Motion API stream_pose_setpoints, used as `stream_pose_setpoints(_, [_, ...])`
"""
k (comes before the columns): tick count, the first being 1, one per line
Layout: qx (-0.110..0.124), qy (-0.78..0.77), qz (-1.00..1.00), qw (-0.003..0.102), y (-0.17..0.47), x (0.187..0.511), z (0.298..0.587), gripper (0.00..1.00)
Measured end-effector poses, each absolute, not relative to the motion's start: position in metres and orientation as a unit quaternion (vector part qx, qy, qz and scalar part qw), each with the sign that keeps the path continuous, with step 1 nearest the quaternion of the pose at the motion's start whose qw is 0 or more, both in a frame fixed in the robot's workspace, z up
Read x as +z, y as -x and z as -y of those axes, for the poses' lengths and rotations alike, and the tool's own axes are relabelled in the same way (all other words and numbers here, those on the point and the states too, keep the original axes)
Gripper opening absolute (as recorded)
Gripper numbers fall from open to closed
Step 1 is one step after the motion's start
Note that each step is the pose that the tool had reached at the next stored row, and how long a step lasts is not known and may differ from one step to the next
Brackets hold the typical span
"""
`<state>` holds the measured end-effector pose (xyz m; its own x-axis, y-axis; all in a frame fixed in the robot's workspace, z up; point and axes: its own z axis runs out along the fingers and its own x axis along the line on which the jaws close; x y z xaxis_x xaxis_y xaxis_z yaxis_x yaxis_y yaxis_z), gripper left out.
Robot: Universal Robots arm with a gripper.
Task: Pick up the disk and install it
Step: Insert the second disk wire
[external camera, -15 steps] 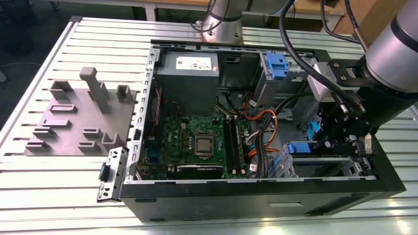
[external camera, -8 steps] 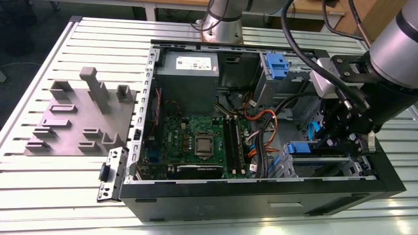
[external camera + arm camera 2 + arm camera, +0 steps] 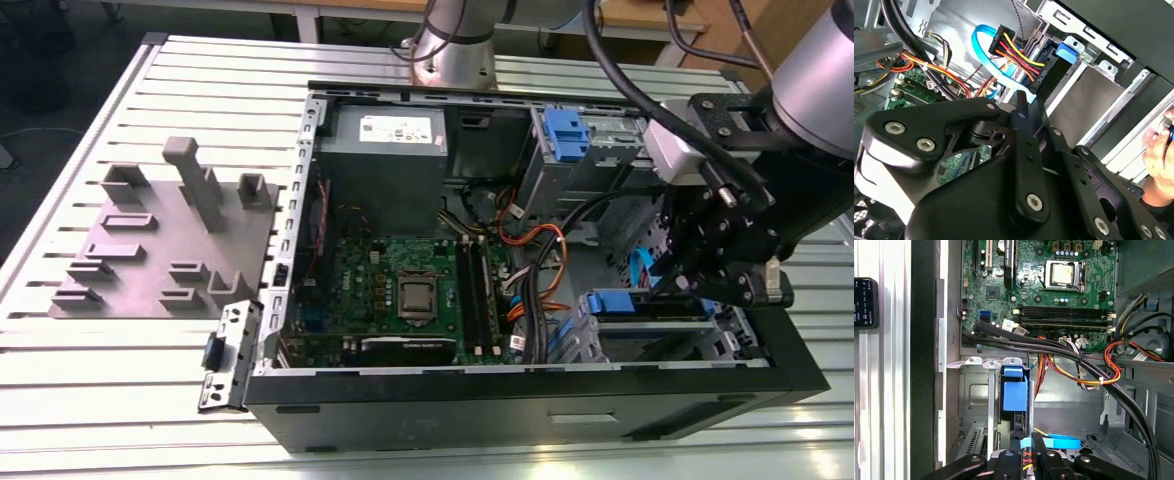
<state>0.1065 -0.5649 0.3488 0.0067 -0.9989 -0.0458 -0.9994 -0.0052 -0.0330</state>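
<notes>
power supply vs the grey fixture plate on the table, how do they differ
The power supply is a grey metal box with a white sticker, mounted inside the open computer case; the fixture plate lies outside it on the slotted table, at the exterior view's left. The power supply's face is smooth, while the fixture plate carries upright posts and blocks. Both are grey.

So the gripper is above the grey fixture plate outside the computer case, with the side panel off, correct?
Not quite. In the exterior view the gripper is inside the open computer case, at the drive bay, not over the grey fixture plate. The side panel is off.
</notes>
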Motion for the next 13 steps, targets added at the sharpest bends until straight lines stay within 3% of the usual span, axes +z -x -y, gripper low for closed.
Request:
stream_pose_setpoints(2, [0.005, 0.709, -0.705, 0.028, -0.1065, 0.3489, 0.5649, 0.22])
stream_pose_setpoints(4, [0.005, 0.709, -0.705, 0.028, -0.1065, 0.3489, 0.5649, 0.11])
stream_pose_setpoints(13, [0.005, 0.709, -0.705, 0.028, -0.1065, 0.3496, 0.5649, 0.11])
